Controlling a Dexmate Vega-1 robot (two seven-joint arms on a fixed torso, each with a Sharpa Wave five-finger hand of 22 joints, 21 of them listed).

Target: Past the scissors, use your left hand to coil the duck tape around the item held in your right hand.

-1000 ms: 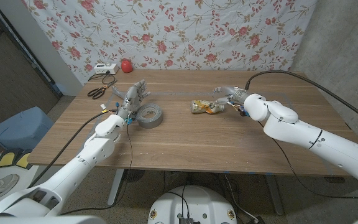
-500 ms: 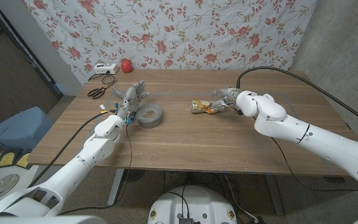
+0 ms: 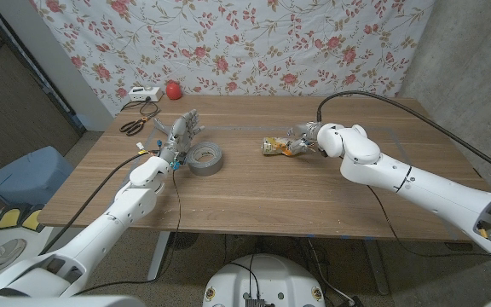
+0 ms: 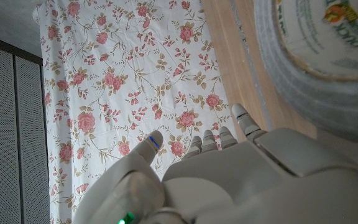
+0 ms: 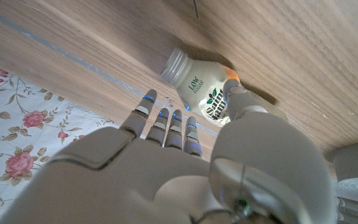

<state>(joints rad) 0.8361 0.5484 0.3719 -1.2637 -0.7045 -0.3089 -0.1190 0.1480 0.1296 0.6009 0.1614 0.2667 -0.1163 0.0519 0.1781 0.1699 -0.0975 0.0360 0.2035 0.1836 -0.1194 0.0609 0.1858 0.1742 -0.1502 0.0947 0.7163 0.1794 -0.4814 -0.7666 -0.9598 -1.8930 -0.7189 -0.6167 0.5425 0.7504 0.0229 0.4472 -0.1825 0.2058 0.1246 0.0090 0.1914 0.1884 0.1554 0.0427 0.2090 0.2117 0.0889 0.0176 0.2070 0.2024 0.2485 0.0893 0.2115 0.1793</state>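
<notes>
- Right hand (image 3: 308,136) is seen at the right end of the small bottle (image 3: 278,147), which is lying on its side mid-table. In the right wrist view the fingers (image 5: 166,121) are spread over the bottle (image 5: 204,96) with the thumb down by its label, so nothing looks actually gripped yet.
- So the step in hand is judged to be the pickup of the bottle. A proper wrap around the body is needed, not just a poke at the end, or it'll probably get rolled away since it's round and on its side.
- The bottle should be gripped near one end, so that a stretch of the body is left bare for the tape to be wound onto.
- Left hand (image 3: 180,136) is held up with fingers fanned apart, nothing in it, just left of the duct tape roll (image 3: 205,159). In the left wrist view the roll (image 4: 328,59) is seen right beside that hand (image 4: 241,180).
- Scissors (image 3: 132,126) are lying at the far left, beyond the left hand, near a white box (image 3: 140,95) and a red thing (image 3: 173,89). They should be left alone.
- Whether a loose tape end is sticking off the roll can't be told from here, which could be the fiddly bit.
</notes>
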